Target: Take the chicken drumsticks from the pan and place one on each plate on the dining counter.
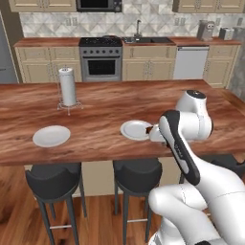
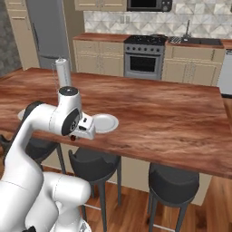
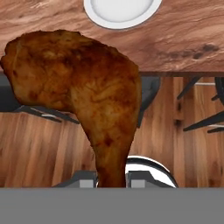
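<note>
Item: chicken drumstick (image 3: pixel 83 96), carried to the dining counter (image 1: pixel 115 107).
We note jaws clamped on its narrow end at lower centre, meat hanging clear for release; nearest plate (image 3: pixel 120 11) at top edge.

counter (image 1: pixel 110 103) top is mostly bare wood, so there's loads of room to pass. only tall thing on it is the paper towel roll (image 1: pixel 67 86) standing far left, well apart from both plates. near plate (image 1: pixel 135 129) and left plate (image 1: pixel 51 136) lie flat, with open wood between them. stools (image 1: pixel 52 179) sit under the near edge, below counter height. right half of the counter is wide open.
</note>
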